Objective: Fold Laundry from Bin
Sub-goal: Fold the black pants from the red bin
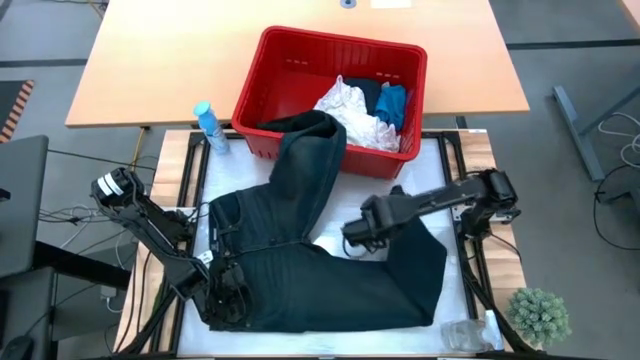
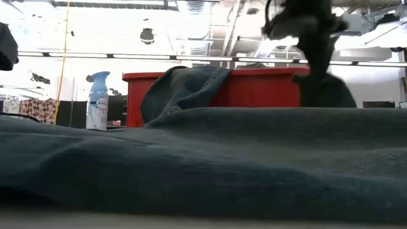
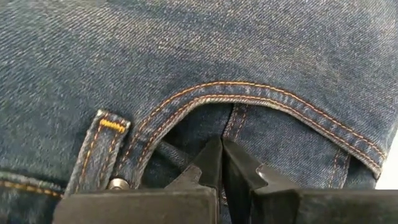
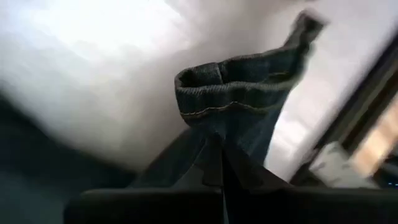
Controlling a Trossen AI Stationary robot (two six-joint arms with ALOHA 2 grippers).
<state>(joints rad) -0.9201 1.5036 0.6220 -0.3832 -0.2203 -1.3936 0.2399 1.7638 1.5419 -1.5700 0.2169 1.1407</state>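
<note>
The dark blue denim jeans (image 1: 330,270) are lying spread across the white work mat, one leg running up and draping over the near rim of the red rectangular plastic bin (image 1: 290,70). The right gripper (image 1: 352,238) is sitting over the middle of the jeans with its fingers pinched together on a bunched hem of denim; in its wrist view the stitched cuff (image 4: 239,99) is rising just beyond the fingertips. The left gripper (image 1: 225,290) is down at the waistband end, its jaws closed on the denim just below the curved orange-stitched pocket seam (image 3: 249,93), with a belt loop (image 3: 99,149) off to one side of it.

To my eye the step in hand is drawing the leg out straight and flat before the first fold. Doing it well probably means the right gripper is carrying the hem low and steadily while the left one is pinning the waist, so the cloth is not dragging or twisting, and the leg trailing over the bin's rim comes free without tugging the tub.

Counting: one pair of jeans out on the mat, and one bin beyond both grippers. Inside it I am seeing one white crinkled cloth (image 1: 355,110), one bright blue piece (image 1: 395,100), and some dark fabric I cannot count. One pale blue spray bottle (image 1: 208,125) is standing just beside the bin, and one small green potted plant (image 1: 540,315) is sitting well off from the right gripper.
</note>
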